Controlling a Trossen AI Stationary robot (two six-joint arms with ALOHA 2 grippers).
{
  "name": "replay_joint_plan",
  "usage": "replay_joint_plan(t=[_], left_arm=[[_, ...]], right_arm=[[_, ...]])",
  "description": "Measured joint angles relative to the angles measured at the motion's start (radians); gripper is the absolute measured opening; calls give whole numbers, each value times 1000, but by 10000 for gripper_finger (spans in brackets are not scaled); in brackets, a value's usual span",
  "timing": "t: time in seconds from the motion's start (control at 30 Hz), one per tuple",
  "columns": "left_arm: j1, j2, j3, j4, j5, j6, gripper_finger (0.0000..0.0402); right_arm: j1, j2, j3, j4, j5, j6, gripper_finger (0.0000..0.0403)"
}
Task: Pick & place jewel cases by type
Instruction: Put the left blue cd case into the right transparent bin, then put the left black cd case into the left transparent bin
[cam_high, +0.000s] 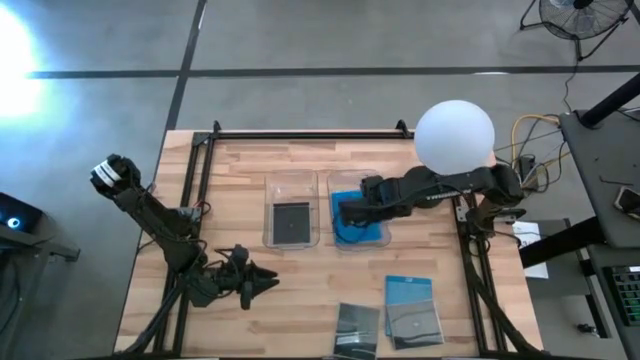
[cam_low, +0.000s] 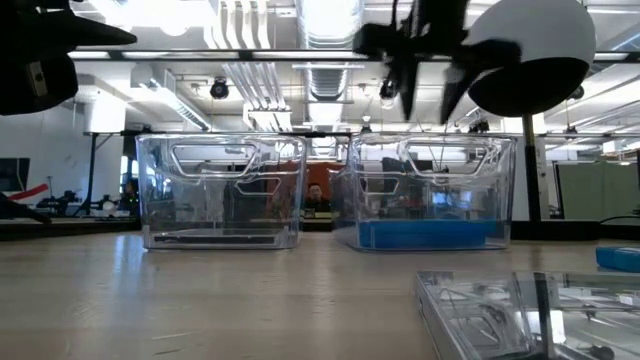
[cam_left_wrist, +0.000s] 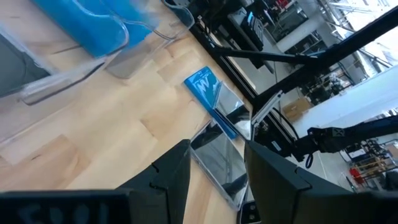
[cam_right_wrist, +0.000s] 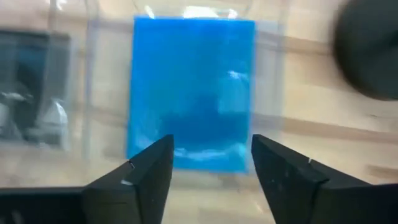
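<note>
Two clear bins stand mid-table. The left bin (cam_high: 291, 208) holds a dark jewel case (cam_high: 291, 222) flat on its floor. The right bin (cam_high: 358, 212) holds blue jewel cases (cam_right_wrist: 193, 87) lying flat. My right gripper (cam_high: 342, 212) is open and empty above the right bin; it also shows in its wrist view (cam_right_wrist: 210, 163). A blue case (cam_high: 410, 307) and two dark cases (cam_high: 358, 326) lie flat near the table's near edge. My left gripper (cam_high: 268, 284) is open and empty above the near left of the table, pointing right toward those cases (cam_left_wrist: 217, 152).
A white round lamp globe (cam_high: 454, 135) hangs over the right arm. Black frame rails (cam_high: 300, 135) run along the table's far and side edges. Bare wood lies between the bins and the three loose cases.
</note>
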Motion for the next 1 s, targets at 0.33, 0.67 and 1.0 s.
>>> replay_joint_plan(t=[0.33,0.67,1.0], left_arm=[[-1,0,0,1,95,8,133],[0,0,0,0,154,56,133],[0,0,0,0,183,55,133]], right_arm=[[337,-45,53,18,-165,18,218],[651,197,52,434,-273,397,196],[692,424,242,494,-288,640,220]])
